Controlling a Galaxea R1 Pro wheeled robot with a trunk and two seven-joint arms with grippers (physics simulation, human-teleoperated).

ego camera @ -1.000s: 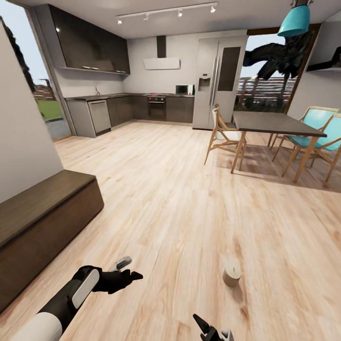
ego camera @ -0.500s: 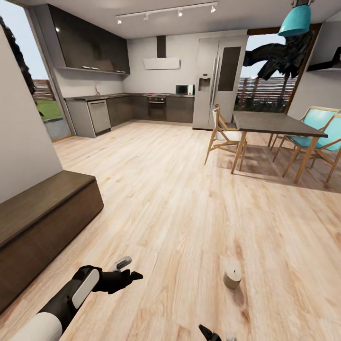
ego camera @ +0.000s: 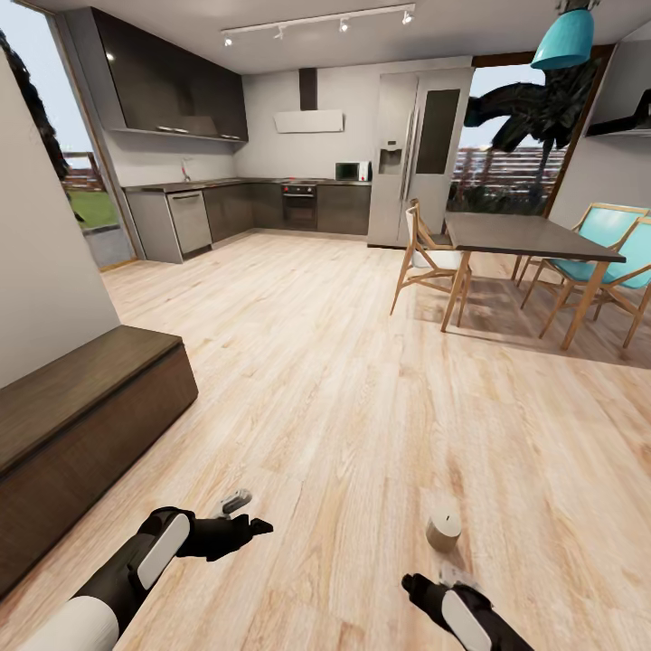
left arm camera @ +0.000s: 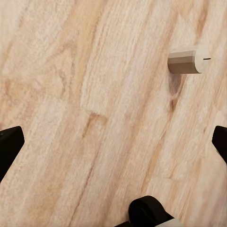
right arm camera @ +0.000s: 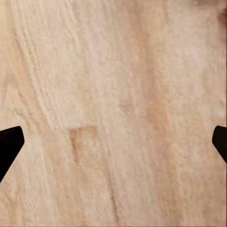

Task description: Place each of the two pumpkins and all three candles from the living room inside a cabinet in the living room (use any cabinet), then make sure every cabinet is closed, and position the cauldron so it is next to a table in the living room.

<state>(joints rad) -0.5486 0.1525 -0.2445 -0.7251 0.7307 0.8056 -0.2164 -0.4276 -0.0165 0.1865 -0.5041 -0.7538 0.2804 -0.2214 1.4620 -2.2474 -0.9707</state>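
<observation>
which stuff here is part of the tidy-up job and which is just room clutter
Job things:
- candle, upright on the floor
- cabinet, low dark-brown unit by the wall, closed
- left pincer and right pincer, both open and empty

Just there:
- dining table with chairs
- fridge
- kitchen cupboards
- teal lamp

White forearms [ego camera: 86, 624], black wrists, grey panels, black claws [ego camera: 242, 514]
</observation>
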